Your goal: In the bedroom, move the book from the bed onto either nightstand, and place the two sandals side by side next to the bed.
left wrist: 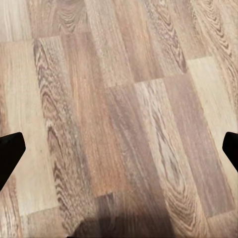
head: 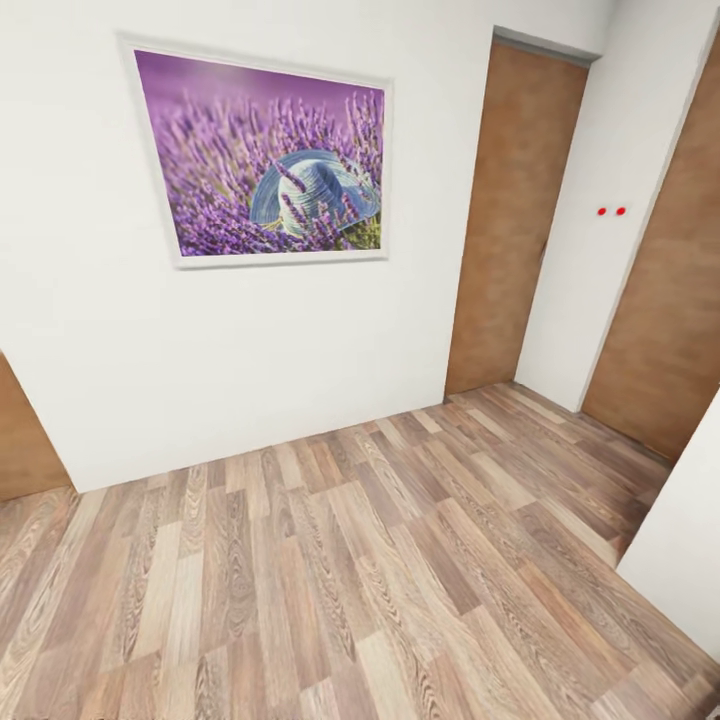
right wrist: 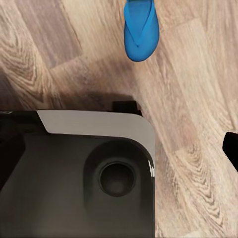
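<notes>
One bright blue sandal [right wrist: 140, 32] lies flat on the wood-plank floor, a short way beyond my own dark and white base [right wrist: 94, 129], in the right wrist view. My right gripper [right wrist: 119, 151] hangs open above the base with nothing in it; one dark fingertip [right wrist: 231, 148] shows at the frame's edge. My left gripper [left wrist: 119, 151] is open over bare floor, its fingertips [left wrist: 9, 153] wide apart and empty. The book, the bed and the nightstand are out of view.
The head view faces a white wall with a framed lavender picture [head: 265, 160]. Brown doors stand at the back [head: 515, 220], the right [head: 665, 300] and the far left [head: 25, 440]. A white wall corner [head: 685, 540] juts in at the right.
</notes>
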